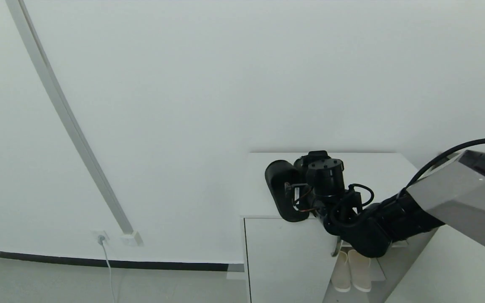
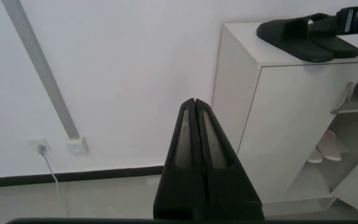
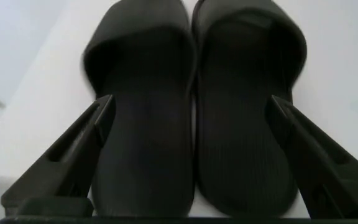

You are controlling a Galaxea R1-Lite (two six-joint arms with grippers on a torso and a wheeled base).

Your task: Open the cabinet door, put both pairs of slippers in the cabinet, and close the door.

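A pair of black slippers [image 1: 281, 191] [image 3: 194, 118] lies side by side on top of the white cabinet [image 1: 286, 261], near its left front edge. My right gripper [image 3: 191, 102] is open and low over the cabinet top, one finger on each outer side of the pair; I cannot tell whether the fingers touch them. Its wrist [image 1: 326, 179] covers the heel ends. The cabinet's right side stands open, and a pair of white slippers [image 1: 351, 270] [image 2: 328, 146] rests on a shelf inside. My left gripper [image 2: 194, 106] is shut and empty, hanging in the air to the left of the cabinet.
The open door panel [image 1: 436, 269] juts out at the lower right. A handle [image 1: 336, 249] sits on the closed left door's edge. On the wall left of the cabinet are a slanted grey cable duct [image 1: 70, 122] and a socket with a plugged-in cord [image 1: 100, 239].
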